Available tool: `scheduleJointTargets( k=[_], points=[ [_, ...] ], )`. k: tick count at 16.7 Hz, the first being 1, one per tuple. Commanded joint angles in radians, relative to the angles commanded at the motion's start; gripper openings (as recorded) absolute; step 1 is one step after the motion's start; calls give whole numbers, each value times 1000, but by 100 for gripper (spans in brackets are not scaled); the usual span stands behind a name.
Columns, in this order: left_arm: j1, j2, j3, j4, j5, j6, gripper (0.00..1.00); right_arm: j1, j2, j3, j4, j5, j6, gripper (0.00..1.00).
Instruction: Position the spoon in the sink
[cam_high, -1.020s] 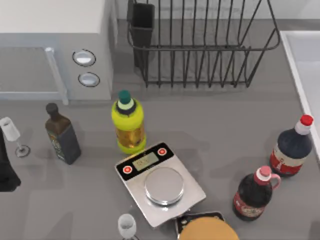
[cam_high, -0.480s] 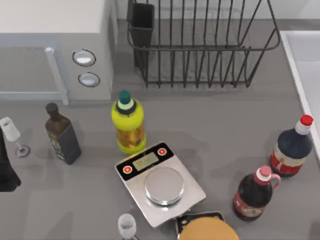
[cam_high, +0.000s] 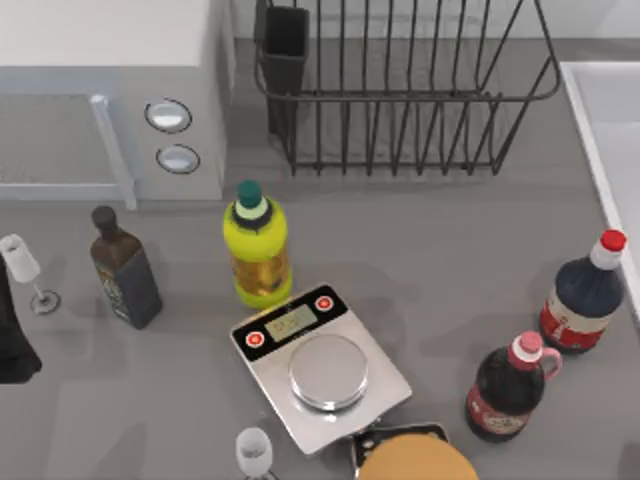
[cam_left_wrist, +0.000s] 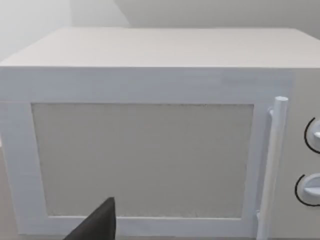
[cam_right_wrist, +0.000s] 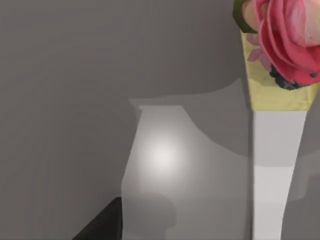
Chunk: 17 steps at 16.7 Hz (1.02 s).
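Sink, pale white-grey rectangular basin (cam_high: 612, 120), sits at far right of the grey surface (cam_high: 450, 250); I locate no spoon. Tool states: I cannot tell. Risk: reaching blind topples the red-capped dark bottles (cam_high: 583, 295).

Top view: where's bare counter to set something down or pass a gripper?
Free: the strip between the dish rack and the scale, running right to the sink; also left of the scale. Crowded: the red-capped bottle and pink-capped bottle.

pale sink (cam_high: 612, 110), black dish rack (cam_high: 400, 95)
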Motion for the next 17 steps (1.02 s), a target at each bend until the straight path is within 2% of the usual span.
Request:
scheduleJointTargets(
  k=[8,9,12,17],
  points=[
    [0,0,0,0,0,0,100,0,0,0,0,0,0,0],
    [0,0,0,0,0,0,100,-3,-72,42,-84,-13,-3,0],
    [0,0,0,0,0,0,100,-6,-84,70,-122,-14,-4,0],
    [0,0,0,0,0,0,100,-8,-156,200,-336,-14,-10,0]
  ],
)
